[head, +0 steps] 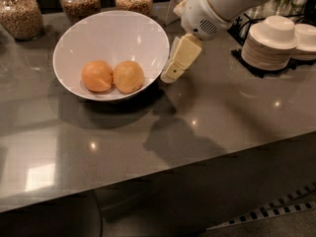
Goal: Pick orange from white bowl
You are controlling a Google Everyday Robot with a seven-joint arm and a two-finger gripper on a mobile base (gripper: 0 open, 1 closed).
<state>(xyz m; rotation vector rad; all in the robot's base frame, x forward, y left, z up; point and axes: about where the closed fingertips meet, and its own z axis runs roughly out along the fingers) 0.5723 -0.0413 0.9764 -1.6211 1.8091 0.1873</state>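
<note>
The white bowl [148, 33] stands on the grey counter at the upper left. Two round fruits lie side by side in its bottom. The right one is the orange [128, 76], duller and yellowish with faint brown mottling. The left one [97, 76] is a brighter, deeper orange and smoother. My gripper [171, 74] hangs from the white arm [217, 6] just outside the bowl's right rim. It points down and left, above the counter, with nothing seen in it.
Three glass jars of grains [19, 14] stand along the back edge behind the bowl. A stack of small pale plates and bowls [269, 41] sits on a dark mat at the right. The counter's front edge [163, 169] runs across the lower frame.
</note>
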